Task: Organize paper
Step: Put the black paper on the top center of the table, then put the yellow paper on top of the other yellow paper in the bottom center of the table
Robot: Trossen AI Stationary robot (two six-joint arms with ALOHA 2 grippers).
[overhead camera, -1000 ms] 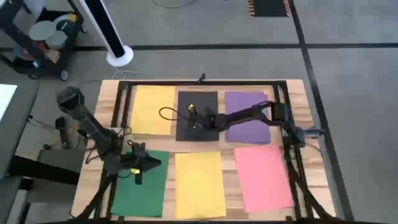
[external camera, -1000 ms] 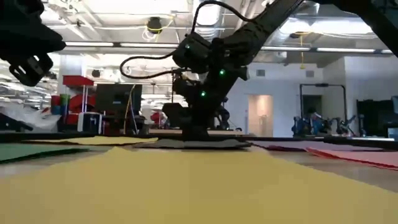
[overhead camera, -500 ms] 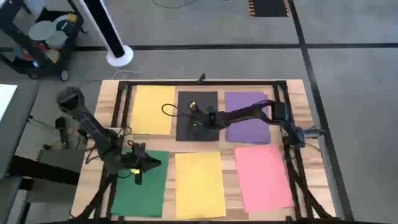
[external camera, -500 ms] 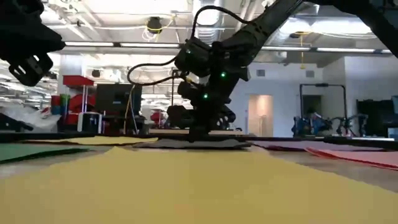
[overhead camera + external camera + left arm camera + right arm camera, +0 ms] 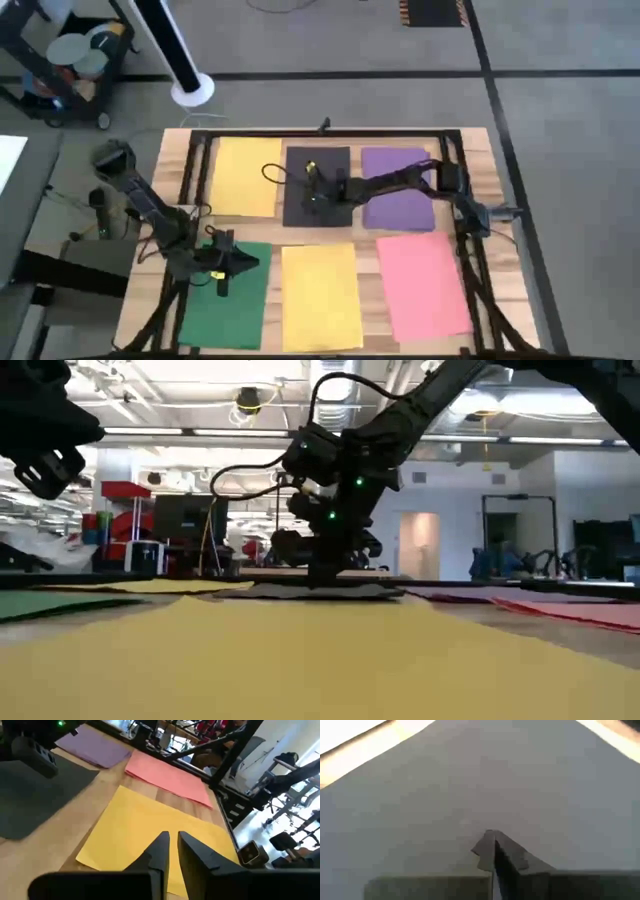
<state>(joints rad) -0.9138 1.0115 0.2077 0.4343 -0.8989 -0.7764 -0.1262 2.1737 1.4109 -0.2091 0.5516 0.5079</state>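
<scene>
Six sheets of paper lie flat on the wooden table. In the far row are a yellow sheet [image 5: 247, 176], a dark grey one [image 5: 317, 186] and a purple one [image 5: 398, 190]. In the near row are a green sheet [image 5: 225, 298], a yellow one [image 5: 320, 296] and a pink one [image 5: 423, 285]. My right gripper [image 5: 313, 192] reaches in from the table's right, shut, with its tips down on the dark grey sheet [image 5: 420, 795]. My left gripper [image 5: 252, 262] hovers over the green sheet's far edge. Its fingers [image 5: 172, 840] stand a narrow gap apart, with nothing between them. My right gripper presses its shut fingertips [image 5: 492, 845] down on the dark grey sheet, near the sheet's middle [image 5: 465, 822]. It comes slanting down from the table's right side. The sheet lies flat on the table under the tips [image 5: 322, 582].
A black frame [image 5: 200, 140] runs around the table's edges. Strips of bare wood show between the sheets. Beyond the far left corner stand a cart [image 5: 70, 60] and a white pole's base [image 5: 192, 90].
My right gripper has rolled and tipped a little at the wrist while its tips stayed down on the dark grey sheet. The cable loop beside it has shifted with it. The sheets lie where they were.
</scene>
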